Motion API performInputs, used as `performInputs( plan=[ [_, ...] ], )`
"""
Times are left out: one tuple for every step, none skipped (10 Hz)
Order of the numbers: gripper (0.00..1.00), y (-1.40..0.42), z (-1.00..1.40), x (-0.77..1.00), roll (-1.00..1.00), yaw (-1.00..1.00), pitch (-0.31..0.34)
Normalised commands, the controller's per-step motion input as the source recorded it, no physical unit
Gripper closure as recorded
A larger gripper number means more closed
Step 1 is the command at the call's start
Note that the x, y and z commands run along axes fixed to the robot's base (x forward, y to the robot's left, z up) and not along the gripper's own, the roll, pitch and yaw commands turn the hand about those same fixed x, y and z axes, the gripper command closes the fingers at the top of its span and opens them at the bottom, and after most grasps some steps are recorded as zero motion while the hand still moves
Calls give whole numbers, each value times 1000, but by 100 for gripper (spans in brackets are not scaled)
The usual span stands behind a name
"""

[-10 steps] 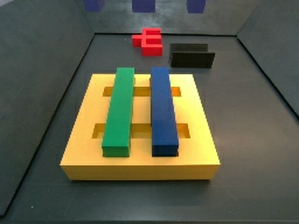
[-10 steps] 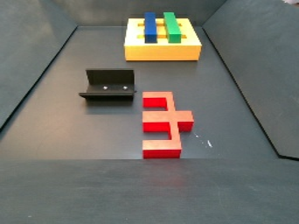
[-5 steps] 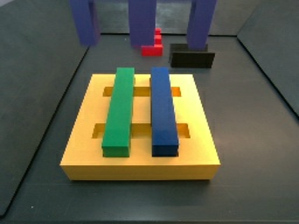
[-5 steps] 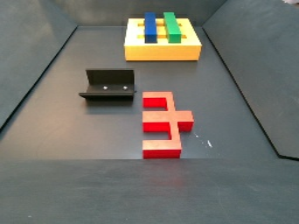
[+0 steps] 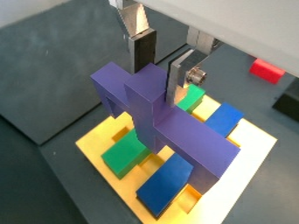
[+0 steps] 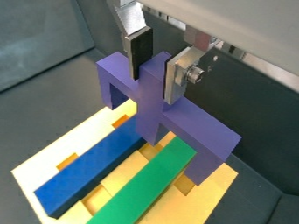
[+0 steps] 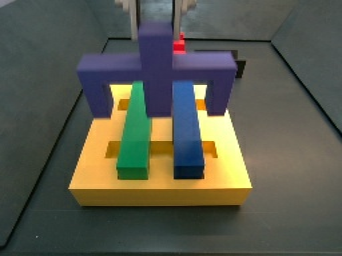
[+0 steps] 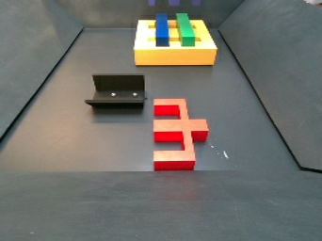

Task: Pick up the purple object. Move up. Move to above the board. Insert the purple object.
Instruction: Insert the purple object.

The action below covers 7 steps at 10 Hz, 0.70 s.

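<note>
So the gripper (image 7: 158,12) is clamped on the raised centre stub of the purple object (image 7: 154,72), holding it over the far part of the board (image 7: 160,182). Both wrist views show the silver fingers (image 5: 142,44) pressed against either side of the stub (the dark pads sit flat on it), with the bridge hanging below them, clear of the board.

Going left to right in a side view: the purple object's left leg hangs over the far left edge of the board, then comes the green bar (image 7: 134,128) lying in its slot, then the blue bar (image 7: 186,128) just beside it and parallel, and the right leg hangs down past the blue bar over the board's right side. The bridge runs crosswise over both bars, so its span crosses their far ends. Whether the legs touch the board I can't tell from that angle.

Behind the purple object a bit of the red block (image 7: 178,44) peeks out, and the dark fixture (image 7: 238,67) shows at the far right.

From the opposite side view, the fixture (image 8: 117,92) stands left of centre on the floor, the red block (image 8: 175,134) is near and to its right, and the board (image 8: 175,55) sits far away (gripper is out of frame there).
</note>
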Motion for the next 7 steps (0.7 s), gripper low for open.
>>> performInputs(
  plan=[
    [100,-149,-411,106,70,0,-71],
    [100,-14,-294,40,0,0,-46],
    [100,0,-177,0,-31,-17,-20],
    [100,3,-137,0,-14,-17,-4],
    [100,0,-194,9,-56,0,-36],
    [100,0,-226,49,-69,0,-36],
    [100,0,-154,6,-46,0,-27]
  ],
)
